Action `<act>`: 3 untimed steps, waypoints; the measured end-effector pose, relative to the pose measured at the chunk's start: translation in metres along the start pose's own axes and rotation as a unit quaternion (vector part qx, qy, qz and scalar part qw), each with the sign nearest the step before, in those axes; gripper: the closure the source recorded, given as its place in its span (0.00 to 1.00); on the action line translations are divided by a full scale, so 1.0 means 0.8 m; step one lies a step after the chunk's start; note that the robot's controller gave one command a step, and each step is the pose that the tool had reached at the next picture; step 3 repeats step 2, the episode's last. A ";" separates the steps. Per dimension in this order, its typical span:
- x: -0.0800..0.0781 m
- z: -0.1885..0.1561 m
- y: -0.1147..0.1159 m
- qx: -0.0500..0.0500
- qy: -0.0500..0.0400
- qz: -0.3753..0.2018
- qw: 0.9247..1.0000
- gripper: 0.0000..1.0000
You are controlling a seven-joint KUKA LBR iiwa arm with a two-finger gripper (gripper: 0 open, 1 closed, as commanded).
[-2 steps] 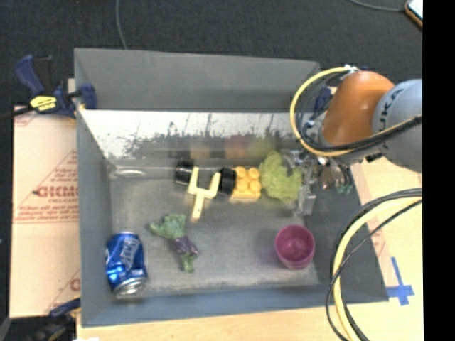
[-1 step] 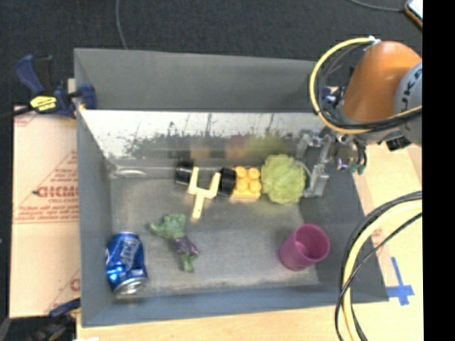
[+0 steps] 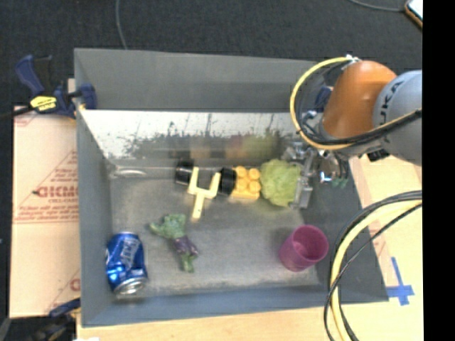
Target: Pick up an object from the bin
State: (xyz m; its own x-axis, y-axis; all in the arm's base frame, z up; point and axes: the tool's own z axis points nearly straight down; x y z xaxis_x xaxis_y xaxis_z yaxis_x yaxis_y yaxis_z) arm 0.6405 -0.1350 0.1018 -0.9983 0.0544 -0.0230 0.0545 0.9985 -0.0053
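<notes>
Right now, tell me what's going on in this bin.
The robot arm comes in from the right, its gripper low at the far right of the bin, right beside a pale green crumpled thing. Nothing is visibly held. A yellow block, magenta cup, blue can and green toy figure lie elsewhere.

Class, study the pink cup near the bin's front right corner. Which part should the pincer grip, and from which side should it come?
Probably the rim of the pink cup, taken from above. Its mouth seems to open upward, tipped slightly to the right, so the thin wall can be pinched across. The bin's front wall stands close by, which would make a sideways approach awkward.
</notes>
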 end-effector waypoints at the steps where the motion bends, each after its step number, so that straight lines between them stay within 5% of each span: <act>1: 0.018 0.037 -0.015 -0.001 0.001 0.023 1.000 0.00; 2: -0.001 0.036 -0.003 0.001 -0.005 0.116 0.993 1.00; 3: -0.001 0.036 -0.003 0.001 -0.005 0.116 0.993 1.00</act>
